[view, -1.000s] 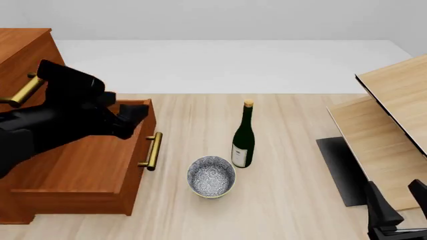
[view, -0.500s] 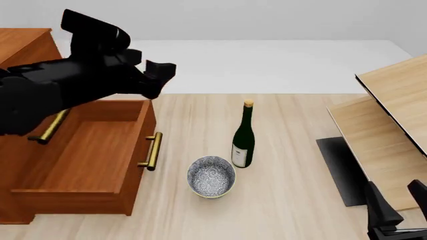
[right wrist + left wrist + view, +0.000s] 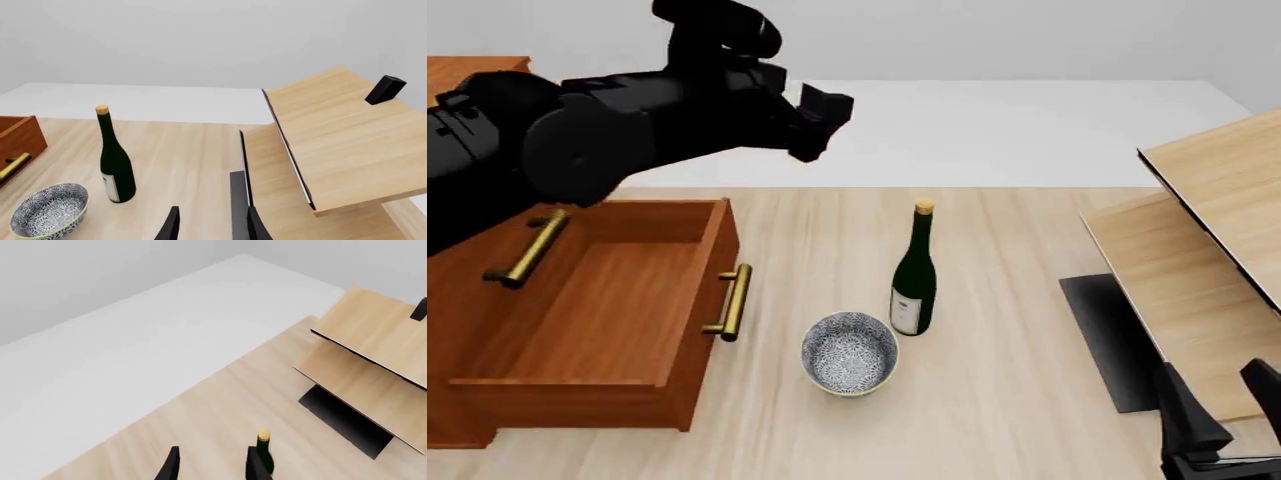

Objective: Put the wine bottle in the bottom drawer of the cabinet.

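- The bottom drawer of the cabinet stands pulled out and holds nothing, so the opening step looks done
- The wine bottle stands upright on the table, to the right of the drawer, just behind the bowl, not yet grasped
- My left gripper hangs high above the drawer's far right corner, fingers apart, holding nothing
- My right gripper waits well to the bottle's right, fingers apart
- Left to do: grasp the bottle, carry it into the drawer
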